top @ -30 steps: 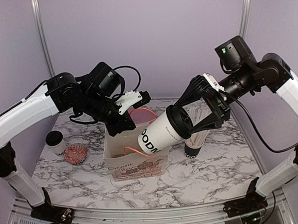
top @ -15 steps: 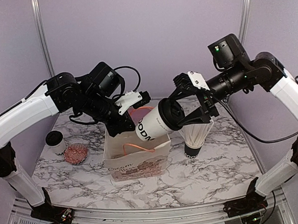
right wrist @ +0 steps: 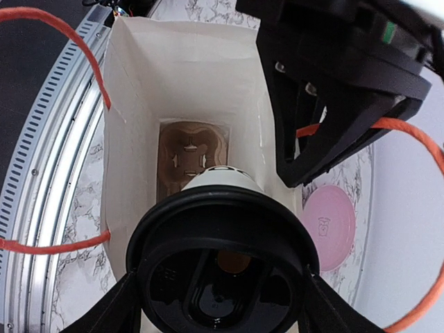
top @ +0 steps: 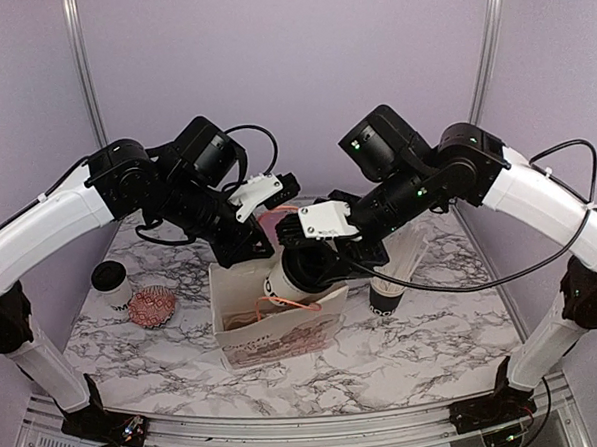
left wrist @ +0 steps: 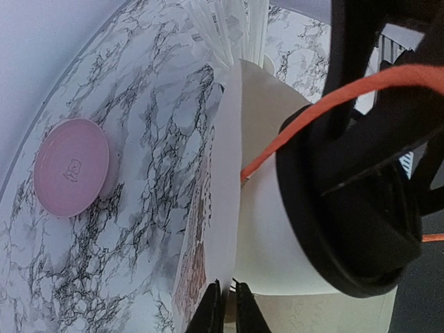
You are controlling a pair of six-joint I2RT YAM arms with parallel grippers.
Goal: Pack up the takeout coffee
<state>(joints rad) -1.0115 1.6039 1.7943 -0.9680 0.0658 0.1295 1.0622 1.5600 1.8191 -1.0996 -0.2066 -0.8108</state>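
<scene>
While left fingers point(left wrist: 211, 312) are letting go of top edge of paper bag point(top: 279, 335) wall, slightly open around it, right fingers point(right wrist: 121, 312) are grasping coffee cup point(top: 289, 276) at black lid end. Cup is leaning, bottom end sitting in open mouth of bag, lid end above rim. Bag is standing on marble counter point(top: 435, 337), orange handles hanging loose. Second cup point(top: 109, 283) is standing upright at left side, well apart from bag. Pink disc point(left wrist: 71, 166) is lying on counter near bag.
</scene>
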